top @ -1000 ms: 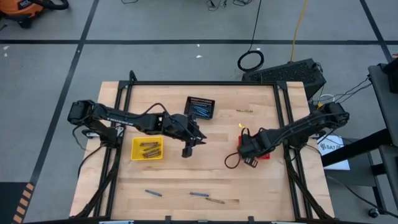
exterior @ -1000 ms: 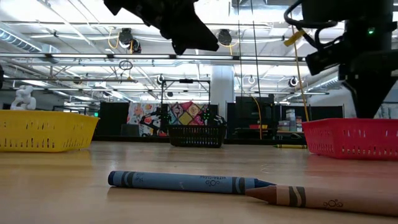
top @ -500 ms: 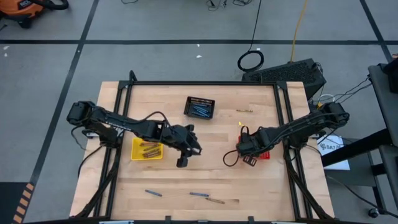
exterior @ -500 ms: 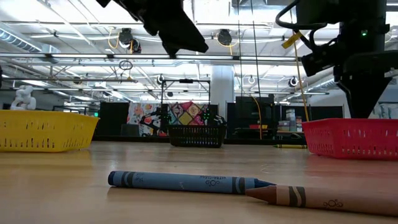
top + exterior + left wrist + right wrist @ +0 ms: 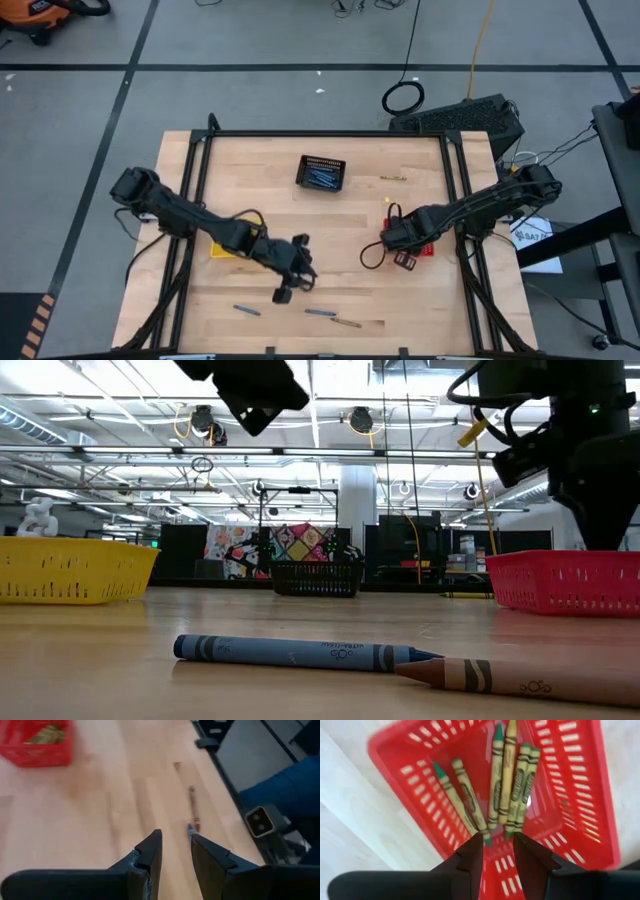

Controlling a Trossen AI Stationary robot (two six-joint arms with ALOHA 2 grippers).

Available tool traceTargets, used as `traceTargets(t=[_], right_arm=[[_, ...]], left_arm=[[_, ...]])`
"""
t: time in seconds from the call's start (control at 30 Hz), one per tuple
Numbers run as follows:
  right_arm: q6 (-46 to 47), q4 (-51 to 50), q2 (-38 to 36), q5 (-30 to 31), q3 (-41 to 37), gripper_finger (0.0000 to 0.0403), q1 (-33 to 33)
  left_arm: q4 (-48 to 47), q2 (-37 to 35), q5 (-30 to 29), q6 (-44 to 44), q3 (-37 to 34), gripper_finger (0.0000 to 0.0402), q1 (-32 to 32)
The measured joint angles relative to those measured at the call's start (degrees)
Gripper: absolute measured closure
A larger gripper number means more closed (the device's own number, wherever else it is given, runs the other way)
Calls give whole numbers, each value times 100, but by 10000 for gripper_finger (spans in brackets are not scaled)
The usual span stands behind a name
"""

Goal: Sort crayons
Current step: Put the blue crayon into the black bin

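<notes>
So the crayons are scattered in a few spots. Three loose ones lie flat near the front edge of the table: a blue one (image 5: 247,310) off to the left, another blue crayon (image 5: 319,313) further right, and a brown crayon (image 5: 346,322) just beside it. Down low you can see the blue one's tip almost touching the brown one's tip (image 5: 520,680). One more olive-ish crayon (image 5: 393,179) sits alone near the back. A handful of blue crayons (image 5: 322,177) are piled in the black basket, and about six green-tipped olive crayons (image 5: 500,780) lie side by side in the red basket.
</notes>
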Motion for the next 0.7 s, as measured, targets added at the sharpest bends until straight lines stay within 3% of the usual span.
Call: traceTargets(t=[0.7], right_arm=[[-175,-800,-4,0,4,307,5]], left_arm=[[-401,2240,-72,-1202,1632,295,-763]])
